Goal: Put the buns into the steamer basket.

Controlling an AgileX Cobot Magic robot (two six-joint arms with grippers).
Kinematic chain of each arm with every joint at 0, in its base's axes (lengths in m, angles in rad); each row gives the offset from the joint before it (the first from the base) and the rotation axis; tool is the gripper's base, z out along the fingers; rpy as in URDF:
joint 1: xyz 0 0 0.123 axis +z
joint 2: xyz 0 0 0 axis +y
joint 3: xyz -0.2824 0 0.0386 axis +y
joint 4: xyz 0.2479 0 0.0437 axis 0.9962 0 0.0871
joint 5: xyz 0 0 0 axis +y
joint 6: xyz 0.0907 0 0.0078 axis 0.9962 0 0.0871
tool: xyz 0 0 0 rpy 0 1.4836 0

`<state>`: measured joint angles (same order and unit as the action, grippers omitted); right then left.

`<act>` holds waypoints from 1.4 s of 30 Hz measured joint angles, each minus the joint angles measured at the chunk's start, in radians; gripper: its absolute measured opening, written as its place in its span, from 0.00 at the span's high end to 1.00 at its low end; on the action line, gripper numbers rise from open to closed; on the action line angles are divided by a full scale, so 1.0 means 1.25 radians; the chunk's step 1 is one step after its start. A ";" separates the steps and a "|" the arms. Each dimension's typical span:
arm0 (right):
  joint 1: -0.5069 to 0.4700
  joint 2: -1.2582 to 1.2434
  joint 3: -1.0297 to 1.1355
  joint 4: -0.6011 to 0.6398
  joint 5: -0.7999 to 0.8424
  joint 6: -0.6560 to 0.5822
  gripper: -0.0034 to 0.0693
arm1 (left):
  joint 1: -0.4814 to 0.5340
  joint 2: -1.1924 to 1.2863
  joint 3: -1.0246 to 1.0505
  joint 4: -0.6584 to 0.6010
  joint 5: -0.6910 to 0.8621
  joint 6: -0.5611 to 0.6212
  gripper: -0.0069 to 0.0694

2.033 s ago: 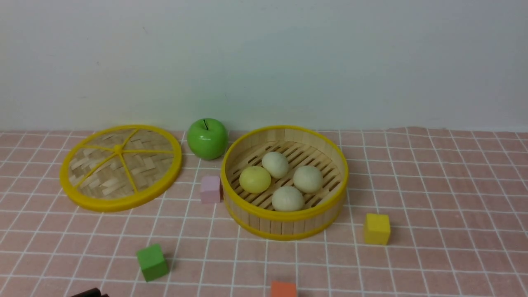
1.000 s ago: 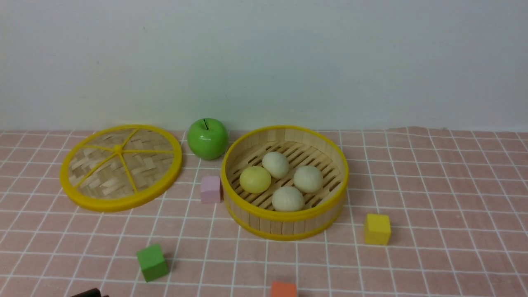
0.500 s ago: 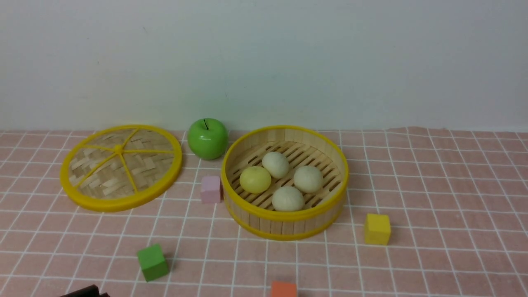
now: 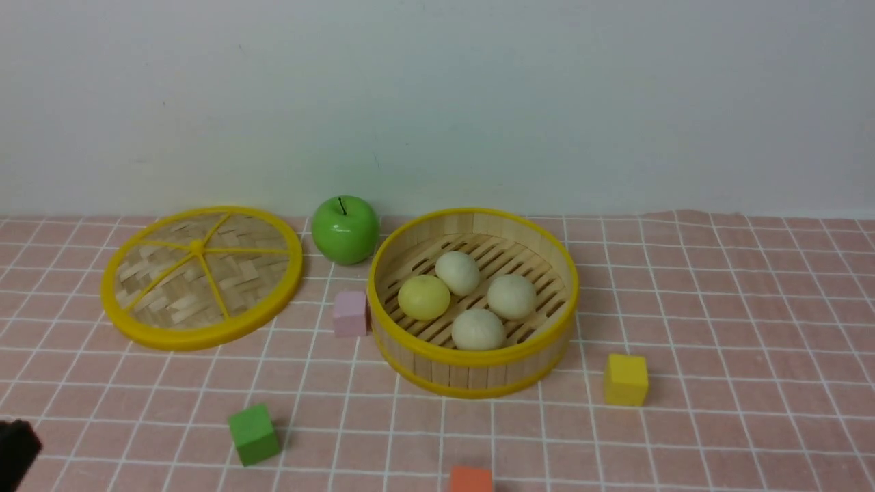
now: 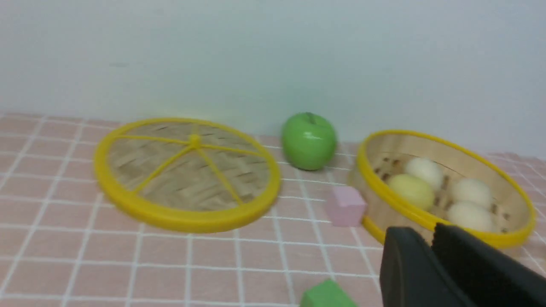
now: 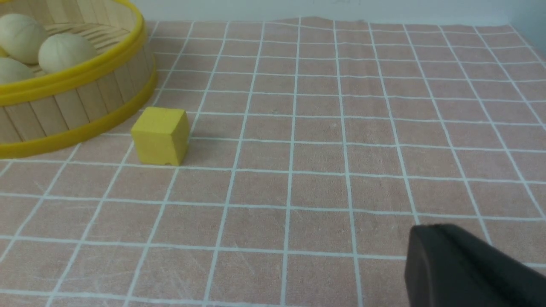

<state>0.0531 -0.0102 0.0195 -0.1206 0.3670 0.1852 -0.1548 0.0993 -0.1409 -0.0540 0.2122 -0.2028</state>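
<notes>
All four buns (image 4: 467,299) sit in the steamer basket (image 4: 472,361), centre of the cloth; placing looks done. Left gripper (image 5: 431,238) near-left, jaws nearly together, empty. Right gripper (image 6: 443,251) closed, empty, near-right. Next: just park.

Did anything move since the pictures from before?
Only the arms: the left one's dark tip shifted from the bottom edge toward the left edge of the front view. Nothing was grabbed or dropped. All four buns stay in the steamer basket; lid, apple and cubes haven't moved.
</notes>
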 joint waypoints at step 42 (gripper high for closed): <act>0.000 0.000 0.000 0.000 0.001 0.000 0.89 | 0.088 -0.087 0.137 0.043 0.140 -0.080 0.93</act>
<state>0.0531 -0.0102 0.0195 -0.1206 0.3679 0.1852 -0.0447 -0.0098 0.0307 0.0000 0.3868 -0.3032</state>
